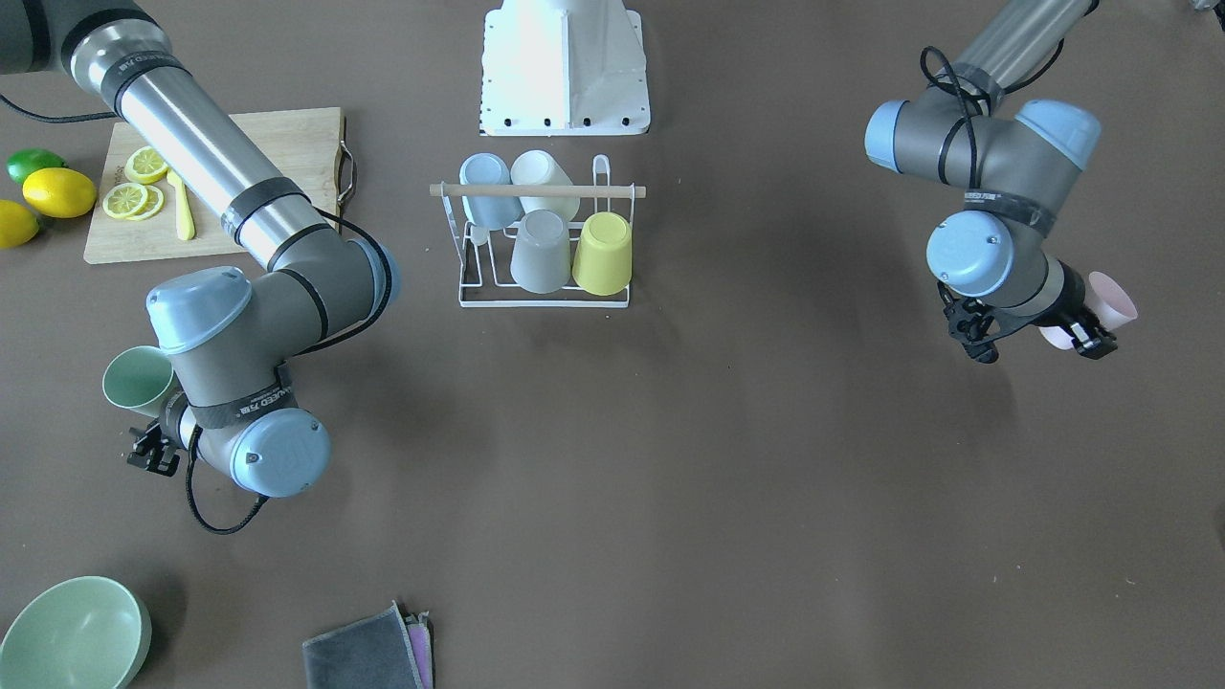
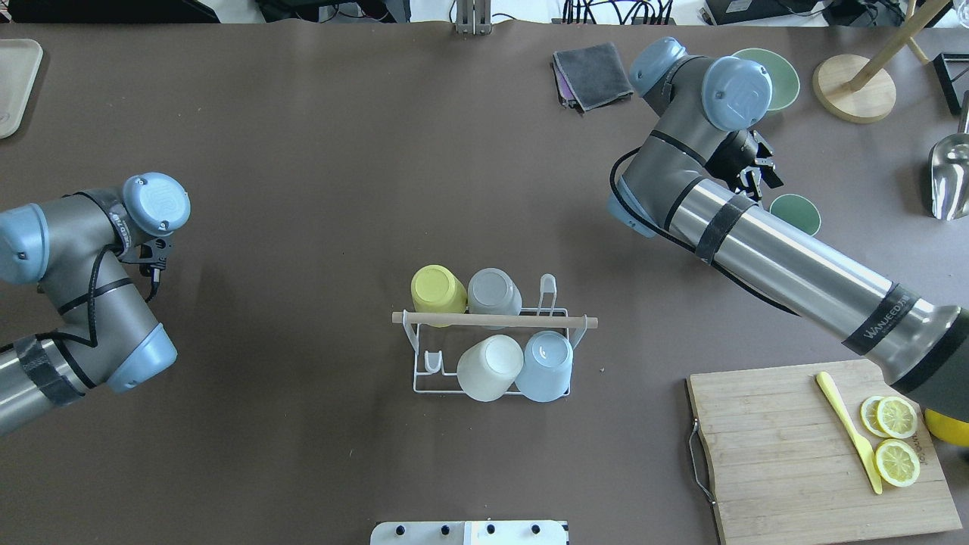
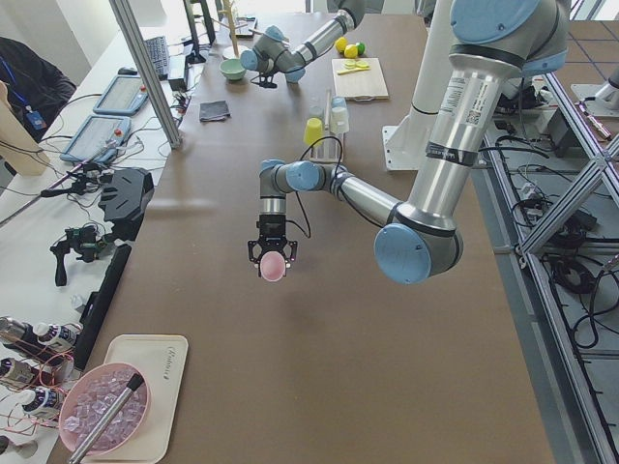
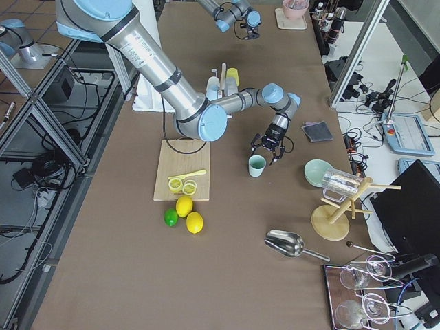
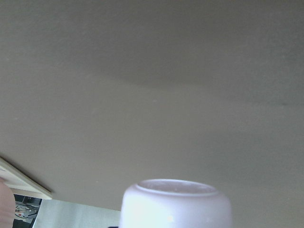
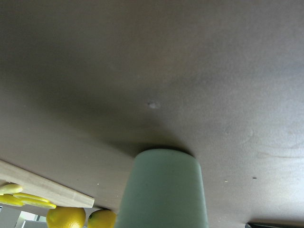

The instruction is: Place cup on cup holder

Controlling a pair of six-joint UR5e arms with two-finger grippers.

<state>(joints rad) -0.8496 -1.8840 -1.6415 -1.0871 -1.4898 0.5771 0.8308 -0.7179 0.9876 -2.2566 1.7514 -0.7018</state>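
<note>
Two cups are off the rack. The left gripper [image 3: 274, 256] is clamped on a pink cup [image 1: 1112, 299] and holds it in the air, well out to the left of the cup holder [image 2: 492, 321]. The cup's base points toward the wrist, so I judge it will need turning mouth-down before it can drop over a prong. The right gripper [image 4: 269, 151] hangs just beside and above a green cup [image 2: 795, 214] that stands mouth-up on the table [image 2: 303, 189]. Its jaws look parted with nothing between them, so that cup is not yet taken.

The cup holder sits mid-table near the robot's base and carries a yellow cup [image 2: 437, 290], a grey cup [image 2: 493, 291], a white cup [image 2: 490, 369] and a pale blue cup [image 2: 545, 365]. All four are inverted, each leaning on its prong so it cannot roll. A couple of prongs look bare — probably where the pink and green cups belong.

The surface is a flat, matte brown mat. On the robot's right lie a cutting board [image 2: 787, 454] with lemon slices [image 2: 897, 439] and a yellow knife [image 2: 848, 428], plus whole lemons [image 1: 59, 191] and a lime [image 1: 33, 165]. Further out are a green bowl [image 1: 72, 636] and a folded grey cloth [image 1: 368, 655]. Beyond the far edge — the operators' side — tablets [image 3: 124, 94] lie on a white bench [image 3: 39, 300].
</note>
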